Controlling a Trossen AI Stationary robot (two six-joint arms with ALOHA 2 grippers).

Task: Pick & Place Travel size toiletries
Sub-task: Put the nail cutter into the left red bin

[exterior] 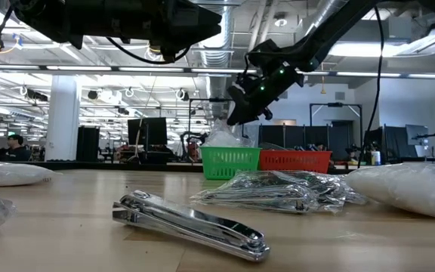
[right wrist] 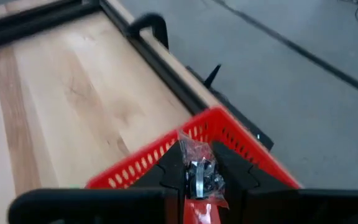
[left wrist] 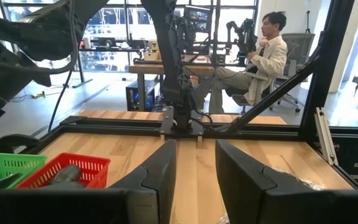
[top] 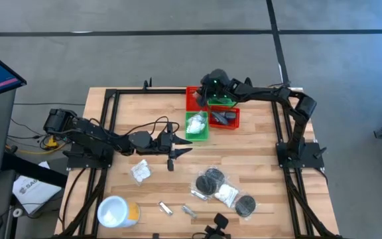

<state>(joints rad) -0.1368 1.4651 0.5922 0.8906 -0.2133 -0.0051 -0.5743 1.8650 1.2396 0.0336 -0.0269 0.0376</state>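
Note:
My right gripper (top: 203,99) hovers over the far end of the red bin (top: 231,119), shut on a small clear-wrapped toiletry (right wrist: 197,169) with silver and dark contents. A dark grey bottle (top: 223,117) lies in the red bin, and a white packet (top: 195,123) lies in the green bin (top: 197,135) beside it. On the table lie a white packet (top: 140,172), black discs (top: 211,180) in clear wrap, another white packet (top: 227,193) and silver nail clippers. My left gripper (top: 178,147) waits open and level above mid-table, holding nothing. My right gripper pinches the clear-wrapped toiletry between its two fingers (right wrist: 169,173). The wrap's upper edge (right wrist: 190,144) sticks out past the fingertips. The fingers slant down from the table's right side. The toiletry is lifted clear above the red bin's wall (right wrist: 166,149).
A white round tub (top: 115,211) stands near the front left corner. A black frame (top: 111,99) runs along the table's edges. In the low view a silver clipper-like item (exterior: 191,224) and clear-wrapped packs (exterior: 278,189) lie close to the front edge. A person (left wrist: 269,56) sits beyond the table.

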